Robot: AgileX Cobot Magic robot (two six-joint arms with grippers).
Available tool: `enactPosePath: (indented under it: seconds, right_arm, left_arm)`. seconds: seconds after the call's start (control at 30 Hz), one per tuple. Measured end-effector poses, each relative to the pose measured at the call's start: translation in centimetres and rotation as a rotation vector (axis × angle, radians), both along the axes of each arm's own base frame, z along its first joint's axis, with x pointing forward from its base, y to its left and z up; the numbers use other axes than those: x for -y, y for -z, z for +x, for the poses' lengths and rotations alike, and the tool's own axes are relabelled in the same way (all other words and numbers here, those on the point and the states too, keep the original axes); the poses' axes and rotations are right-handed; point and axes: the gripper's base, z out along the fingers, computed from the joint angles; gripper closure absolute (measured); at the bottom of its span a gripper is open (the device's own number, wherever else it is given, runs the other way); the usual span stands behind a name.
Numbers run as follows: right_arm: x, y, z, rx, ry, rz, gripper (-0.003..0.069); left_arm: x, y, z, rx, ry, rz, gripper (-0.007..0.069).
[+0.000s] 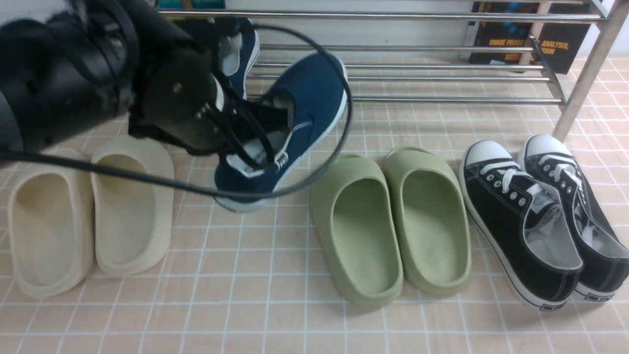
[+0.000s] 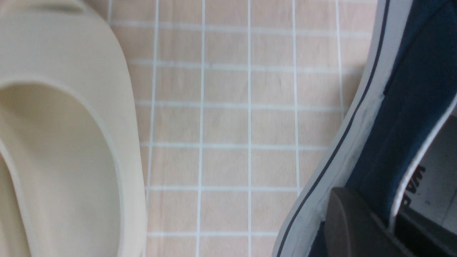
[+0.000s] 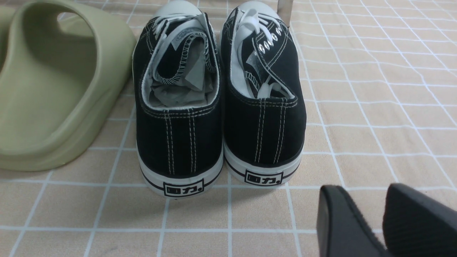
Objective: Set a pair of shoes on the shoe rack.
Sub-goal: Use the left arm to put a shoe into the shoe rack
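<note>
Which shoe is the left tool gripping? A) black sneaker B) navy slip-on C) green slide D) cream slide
B: in the left wrist view the left tool pinches the side wall of the navy slip-on, one finger outside and one inside its opening.

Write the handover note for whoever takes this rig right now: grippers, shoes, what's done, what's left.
Left gripper: shut on the side wall of the near navy shoe, by its heel.
Right gripper: open, empty, low on the heel side of the black sneakers.
Near navy shoe: tilted, toe at the lower bars of the shoe rack, heel out over the tiles.
Second navy shoe: at the rack's left end, mostly hidden by the left arm; whether it sits on the bars cannot be told.
Done: grip taken.
Left: set the held shoe on the rack, release, check the other one.
</note>
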Motion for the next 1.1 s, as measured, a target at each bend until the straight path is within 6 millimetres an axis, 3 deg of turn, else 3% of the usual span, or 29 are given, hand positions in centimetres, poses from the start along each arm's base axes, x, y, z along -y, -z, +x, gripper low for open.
enactPosePath:
  seconds: [0.13,0.43,0.57,0.73,0.97,1.1]
  right_arm:
    - [0.0,0.0,0.0,0.0,0.0,0.0,0.0445]
    - [0.0,0.0,0.0,0.0,0.0,0.0,0.0432]
    - [0.0,0.0,0.0,0.0,0.0,0.0,0.0424]
    - [0.0,0.0,0.0,0.0,0.0,0.0,0.0421]
    - [0.0,0.0,0.0,0.0,0.0,0.0,0.0421]
    - [0.0,0.0,0.0,0.0,0.0,0.0,0.0421]
  left_arm:
    - [-1.1,-0.7,1.9,-0.004,0.003,-0.003,0.0592]
    - [-2.4,4.7,6.9,-0.198,-0.065,-0.017,0.0592]
    - [-2.4,5.8,8.0,-0.218,-0.076,-0.01,0.0592]
    - [-2.1,5.1,7.4,-0.228,-0.027,0.01,0.0592]
    - [-2.5,-1.4,3.3,-0.125,0.117,0.063,0.0592]
    - [-3.5,-2.1,1.6,-0.169,0.119,0.12,0.0592]
